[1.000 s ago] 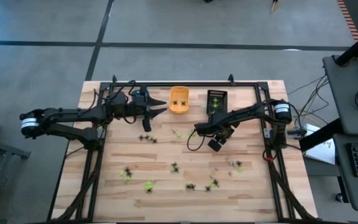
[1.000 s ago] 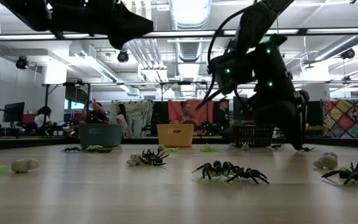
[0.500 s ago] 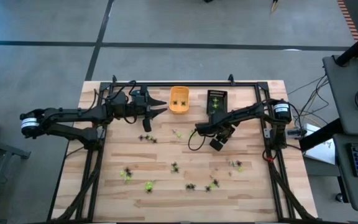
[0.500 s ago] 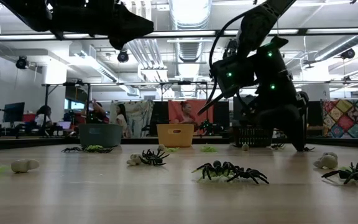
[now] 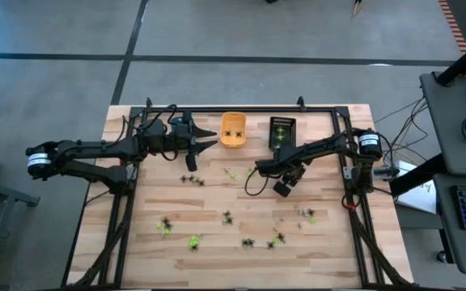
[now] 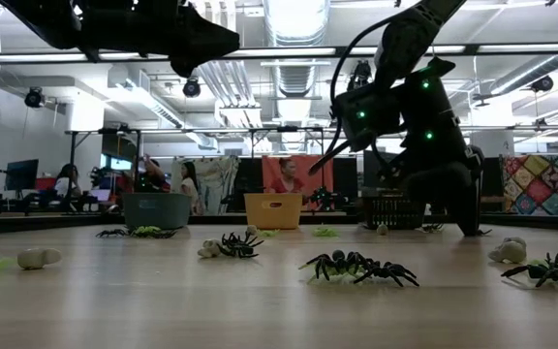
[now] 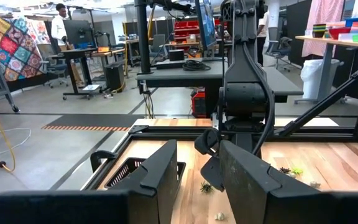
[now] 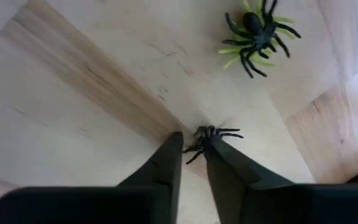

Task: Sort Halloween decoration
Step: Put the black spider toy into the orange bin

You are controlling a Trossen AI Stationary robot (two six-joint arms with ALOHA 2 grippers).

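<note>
Pinching a black spider between nearly closed fingers, the right tool is down at the worktop; left tool half open.

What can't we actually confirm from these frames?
- Right gripper: whether the small black spider at its fingertips is gripped. The right wrist view shows it only at the tips; too small in the high view.
- Black tray: contents too small in the high view; its side hides them in the low view.
- Left gripper: held above the table; its own fingers block what lies beneath.
</note>
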